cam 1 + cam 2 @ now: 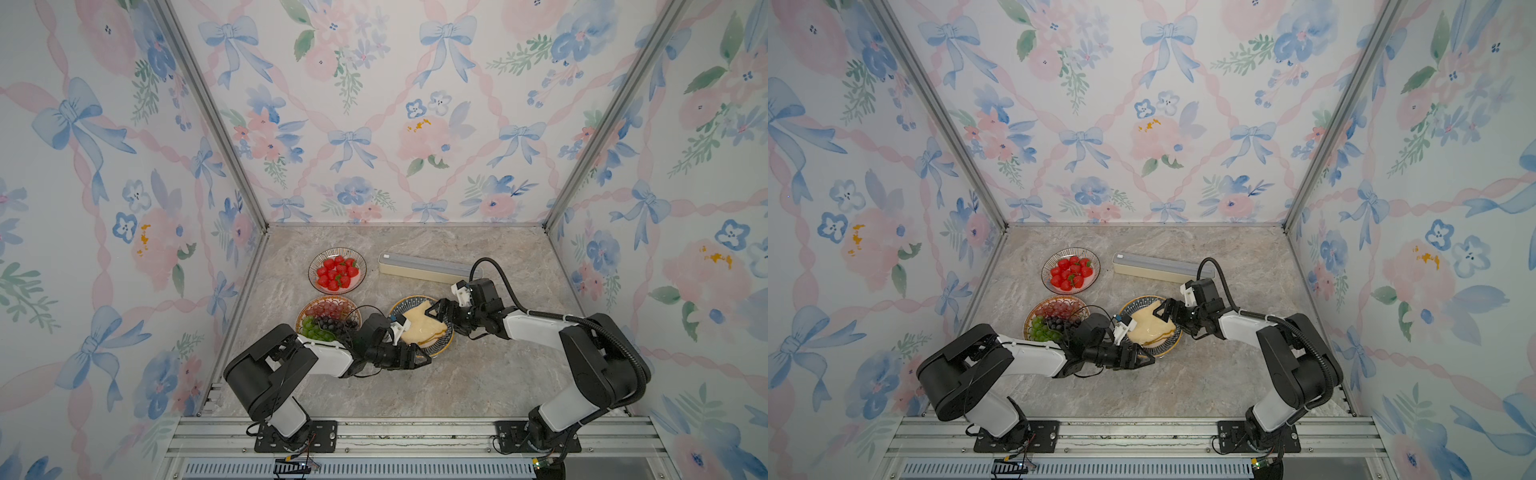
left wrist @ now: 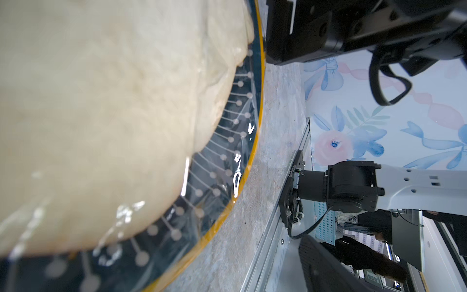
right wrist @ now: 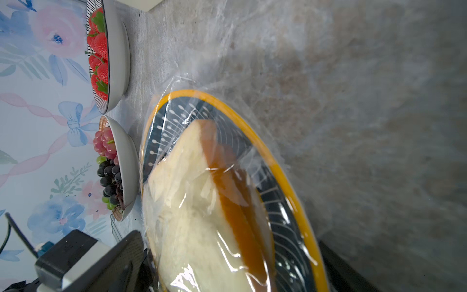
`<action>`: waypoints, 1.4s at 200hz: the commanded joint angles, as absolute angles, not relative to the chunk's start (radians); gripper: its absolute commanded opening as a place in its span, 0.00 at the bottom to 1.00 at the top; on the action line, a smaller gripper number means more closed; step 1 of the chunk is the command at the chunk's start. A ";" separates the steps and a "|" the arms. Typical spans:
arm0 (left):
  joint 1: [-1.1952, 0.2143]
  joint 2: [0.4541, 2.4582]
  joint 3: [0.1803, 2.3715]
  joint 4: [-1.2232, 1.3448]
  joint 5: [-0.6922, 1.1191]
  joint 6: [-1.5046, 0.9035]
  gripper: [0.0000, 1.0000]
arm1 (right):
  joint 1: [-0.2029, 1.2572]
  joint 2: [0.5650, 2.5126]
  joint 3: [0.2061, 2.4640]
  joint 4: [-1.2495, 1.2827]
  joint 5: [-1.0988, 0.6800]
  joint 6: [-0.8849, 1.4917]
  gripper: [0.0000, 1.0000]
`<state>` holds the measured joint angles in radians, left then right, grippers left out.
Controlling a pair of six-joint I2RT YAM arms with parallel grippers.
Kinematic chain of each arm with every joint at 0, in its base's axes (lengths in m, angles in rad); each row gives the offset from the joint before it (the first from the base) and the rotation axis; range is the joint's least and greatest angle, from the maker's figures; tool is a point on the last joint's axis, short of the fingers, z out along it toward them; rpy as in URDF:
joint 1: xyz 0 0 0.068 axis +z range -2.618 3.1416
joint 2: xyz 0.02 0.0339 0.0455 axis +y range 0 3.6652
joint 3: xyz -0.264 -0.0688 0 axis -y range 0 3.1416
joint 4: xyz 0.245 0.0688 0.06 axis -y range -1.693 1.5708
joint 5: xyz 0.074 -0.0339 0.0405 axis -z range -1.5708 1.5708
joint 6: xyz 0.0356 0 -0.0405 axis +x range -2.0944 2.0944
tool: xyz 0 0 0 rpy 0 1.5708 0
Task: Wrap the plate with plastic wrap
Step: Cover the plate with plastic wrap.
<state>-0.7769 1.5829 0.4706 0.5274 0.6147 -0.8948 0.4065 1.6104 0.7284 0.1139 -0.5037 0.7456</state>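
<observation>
plastic wrap [image 3: 235,83] lying over plate [image 3: 280,164] and bread [image 3: 182,192], its edge spilling past the rim | we are judging it feather-light, limp, clingy, and taking hold at that loose edge | left gripper [image 1: 425,360], right gripper [image 1: 433,318] both gaping, empty

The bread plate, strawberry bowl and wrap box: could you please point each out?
Bread plate [image 3: 177,118], right wrist view, dark patterned band inside the rim.
Strawberry bowl [image 1: 1046,272], in a top view, bare rim.
Wrap box [image 1: 430,266], in a top view, grey-blue top.

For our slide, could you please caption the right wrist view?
Plastic wrap covers bread on a yellow-rimmed plate beside two fruit bowls.
</observation>
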 commanded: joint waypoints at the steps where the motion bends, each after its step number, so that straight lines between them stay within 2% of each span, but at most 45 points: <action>1: -0.779 1.553 0.446 0.530 0.558 -0.877 0.90 | 0.365 1.571 0.769 -0.007 -0.446 0.676 0.97; 44: -0.763 1.428 0.437 0.301 0.463 -0.789 0.91 | 0.340 1.404 0.703 -0.182 -0.385 0.656 0.97; 74: -0.675 1.339 0.491 0.144 0.415 -0.699 0.92 | 0.359 1.306 0.635 -0.211 -0.376 0.725 0.97; 119: -0.553 1.389 0.597 0.057 0.334 -0.585 0.92 | 0.429 1.247 0.597 -0.176 -0.354 0.808 0.97; 188: -0.539 1.623 0.790 0.055 0.447 -0.479 0.92 | 0.501 1.335 0.579 -0.023 -0.355 0.911 0.97; 236: -0.611 1.626 0.806 0.055 0.505 -0.484 0.91 | 0.496 1.452 0.670 -0.001 -0.386 0.868 0.97; 280: -0.707 1.585 0.764 0.057 0.520 -0.534 0.91 | 0.429 1.527 0.750 -0.030 -0.432 0.759 0.97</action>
